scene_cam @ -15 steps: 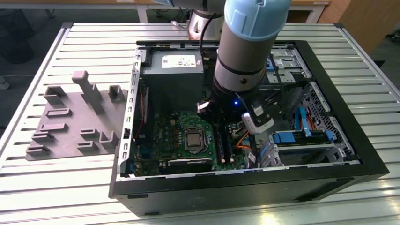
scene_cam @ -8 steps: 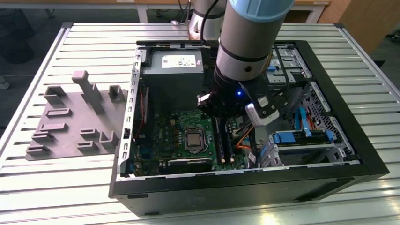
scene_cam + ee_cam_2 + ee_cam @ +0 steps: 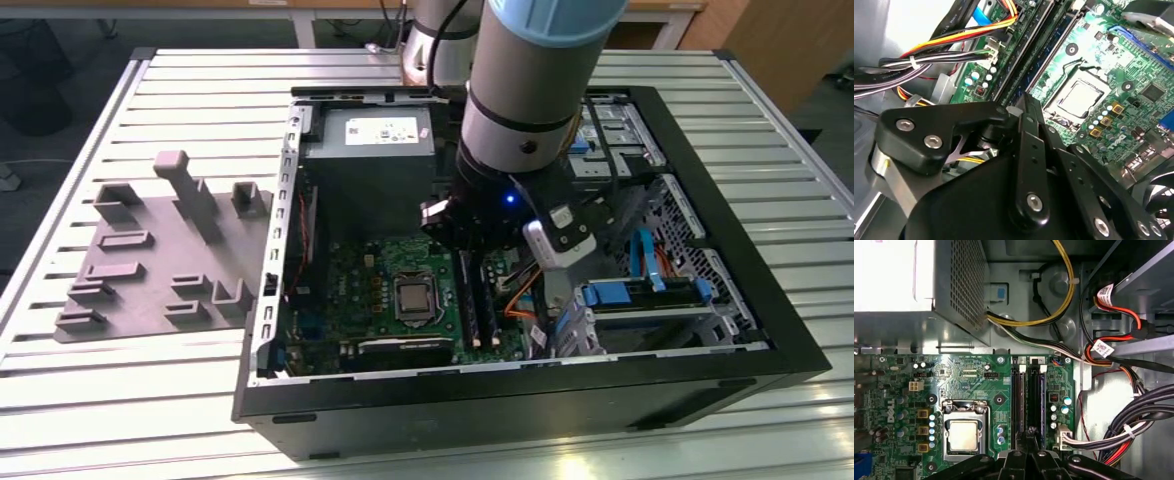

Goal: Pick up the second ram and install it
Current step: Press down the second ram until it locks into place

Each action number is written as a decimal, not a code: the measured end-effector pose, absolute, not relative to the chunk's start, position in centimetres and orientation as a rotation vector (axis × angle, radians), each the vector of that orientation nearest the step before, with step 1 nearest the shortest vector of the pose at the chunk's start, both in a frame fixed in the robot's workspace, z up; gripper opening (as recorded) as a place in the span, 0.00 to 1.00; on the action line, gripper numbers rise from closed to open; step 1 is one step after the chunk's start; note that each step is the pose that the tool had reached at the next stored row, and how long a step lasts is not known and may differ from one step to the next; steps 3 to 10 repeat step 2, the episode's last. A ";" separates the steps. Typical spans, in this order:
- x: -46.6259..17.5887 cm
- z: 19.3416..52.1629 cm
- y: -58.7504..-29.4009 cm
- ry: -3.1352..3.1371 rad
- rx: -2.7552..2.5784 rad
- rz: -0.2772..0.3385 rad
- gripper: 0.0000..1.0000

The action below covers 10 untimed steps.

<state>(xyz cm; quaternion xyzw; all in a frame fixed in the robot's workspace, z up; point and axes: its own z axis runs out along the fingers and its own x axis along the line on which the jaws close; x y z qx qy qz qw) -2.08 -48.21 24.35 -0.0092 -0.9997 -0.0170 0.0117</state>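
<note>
We see the gripper (image 3: pixel 1030 440) low over the green board (image 3: pixel 974 385) inside the computer case (image 3: pixel 747 330). Its jaws look pressed together, right above the ram (image 3: pixel 1035 397) sitting in the black slots.

Robotics lab or assembly test bench. Open desktop computer case (image 3: pixel 534 380) lying on a ribbed aluminium-profile worktable (image 3: pixel 160 400), green motherboard (image 3: pixel 974 390) and bundled cables (image 3: pixel 1134 415) exposed. Grey parts fixture (image 3: pixel 160 260) with moulded holders beside the case. Industrial robot arm (image 3: pixel 534 90) reaching down into the chassis.
</note>
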 end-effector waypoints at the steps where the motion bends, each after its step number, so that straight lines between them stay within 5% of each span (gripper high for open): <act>1: -2.1 24.4 -48.2 -3.118 -0.029 -0.053 0.11; 10: -2.1 24.3 -48.2 -3.118 -0.029 -0.053 0.11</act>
